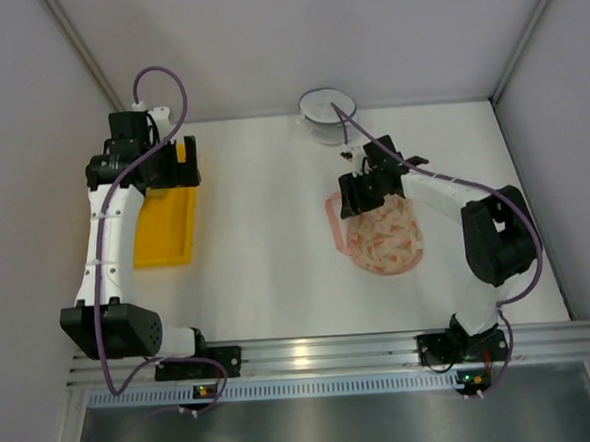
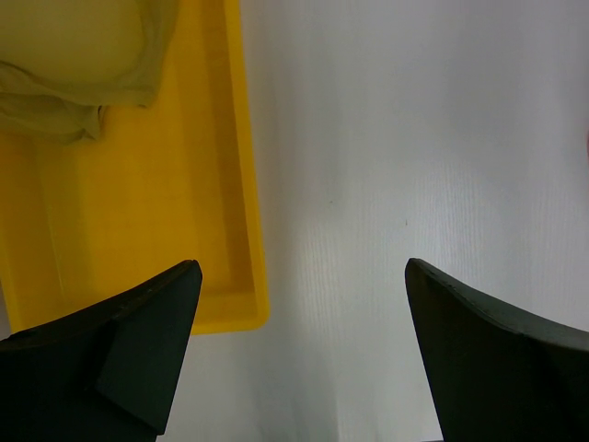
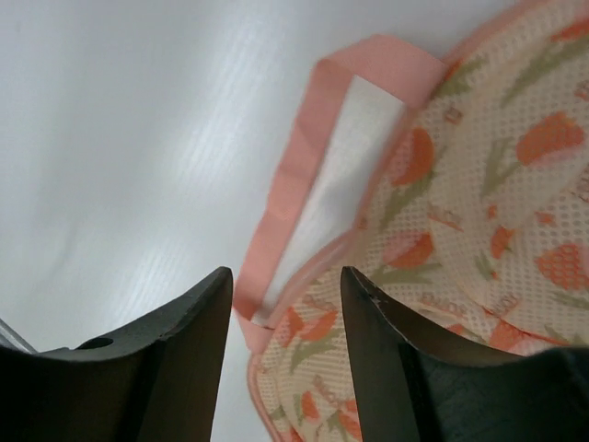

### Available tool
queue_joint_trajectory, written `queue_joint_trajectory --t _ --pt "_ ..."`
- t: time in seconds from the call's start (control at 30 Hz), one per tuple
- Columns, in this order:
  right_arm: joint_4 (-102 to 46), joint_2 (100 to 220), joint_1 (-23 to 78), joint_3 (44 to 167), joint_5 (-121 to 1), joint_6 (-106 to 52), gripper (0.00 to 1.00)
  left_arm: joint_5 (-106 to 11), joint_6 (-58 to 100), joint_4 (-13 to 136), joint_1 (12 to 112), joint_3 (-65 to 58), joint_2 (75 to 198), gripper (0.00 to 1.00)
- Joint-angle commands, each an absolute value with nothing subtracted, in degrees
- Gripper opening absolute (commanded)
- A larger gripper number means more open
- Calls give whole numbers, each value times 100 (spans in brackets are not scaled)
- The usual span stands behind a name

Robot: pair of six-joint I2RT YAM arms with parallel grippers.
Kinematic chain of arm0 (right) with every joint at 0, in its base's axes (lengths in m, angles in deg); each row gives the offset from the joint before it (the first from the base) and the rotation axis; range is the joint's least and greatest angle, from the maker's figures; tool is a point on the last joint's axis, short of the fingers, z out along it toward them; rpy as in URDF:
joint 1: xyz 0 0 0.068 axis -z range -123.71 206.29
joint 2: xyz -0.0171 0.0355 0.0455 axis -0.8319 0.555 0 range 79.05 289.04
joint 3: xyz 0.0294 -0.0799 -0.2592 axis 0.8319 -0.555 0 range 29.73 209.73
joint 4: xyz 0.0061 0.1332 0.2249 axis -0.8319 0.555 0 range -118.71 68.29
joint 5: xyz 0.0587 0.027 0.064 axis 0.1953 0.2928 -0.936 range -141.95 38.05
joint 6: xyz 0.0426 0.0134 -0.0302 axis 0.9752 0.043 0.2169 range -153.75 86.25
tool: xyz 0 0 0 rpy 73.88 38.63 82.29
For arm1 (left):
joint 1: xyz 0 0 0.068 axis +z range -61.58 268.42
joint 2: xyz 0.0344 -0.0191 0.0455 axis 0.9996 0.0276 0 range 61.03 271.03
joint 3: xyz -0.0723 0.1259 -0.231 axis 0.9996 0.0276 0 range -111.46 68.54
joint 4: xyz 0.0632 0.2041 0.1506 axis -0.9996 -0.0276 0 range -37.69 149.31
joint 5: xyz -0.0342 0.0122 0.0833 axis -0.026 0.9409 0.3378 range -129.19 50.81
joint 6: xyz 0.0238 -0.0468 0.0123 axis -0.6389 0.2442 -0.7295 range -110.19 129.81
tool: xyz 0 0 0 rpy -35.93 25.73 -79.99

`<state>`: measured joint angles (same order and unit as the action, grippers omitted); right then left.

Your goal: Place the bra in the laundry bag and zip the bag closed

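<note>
Right gripper (image 3: 287, 272) is held half-open above the pink loop (image 3: 299, 157) of the laundry bag (image 3: 479, 184). Left gripper (image 2: 304, 267) is spread wide by the yellow tray (image 2: 138, 212), where the bra (image 2: 74, 64) is lying. Small lettering (image 3: 504, 307) on the bag print cannot be read.

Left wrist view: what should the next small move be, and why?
Probably shift the open left gripper over the rigid yellow plastic tray toward the soft mustard-yellow fabric bra: it lies ungripped in a tray corner, while the wide jaws straddle the tray's rim.
</note>
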<state>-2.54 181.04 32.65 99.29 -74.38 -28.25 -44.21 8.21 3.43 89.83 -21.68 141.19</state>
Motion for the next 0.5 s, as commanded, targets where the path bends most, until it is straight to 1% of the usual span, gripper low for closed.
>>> queue_joint_trajectory --t 0.0,0.03,0.07,0.17,0.2,0.37,0.47 --pt "-138 17573 2502 10259 -6392 -2839 52 -4263 955 289 9053 -2383 14101 98" --pt "-129 17616 2361 10276 -6059 -2795 52 -4149 1138 289 9061 -2392 14110 98" --pt "-138 17669 2107 10320 -5952 -2743 52 -4131 1139 289 9070 -2410 14110 98" --pt "-138 18037 1886 10521 -5714 -2506 49 -4078 1148 289 9140 -2427 14092 98" --pt "-77 18256 1850 10592 -5617 -2444 46 -4060 1140 289 9149 -2427 14066 98" --pt "11 18653 1806 10891 -5056 -2172 43 -4051 1122 262 9167 -2366 13952 98" --pt "-15 18759 1788 10892 -4966 -2110 43 -4008 1122 262 9167 -2287 13899 98"
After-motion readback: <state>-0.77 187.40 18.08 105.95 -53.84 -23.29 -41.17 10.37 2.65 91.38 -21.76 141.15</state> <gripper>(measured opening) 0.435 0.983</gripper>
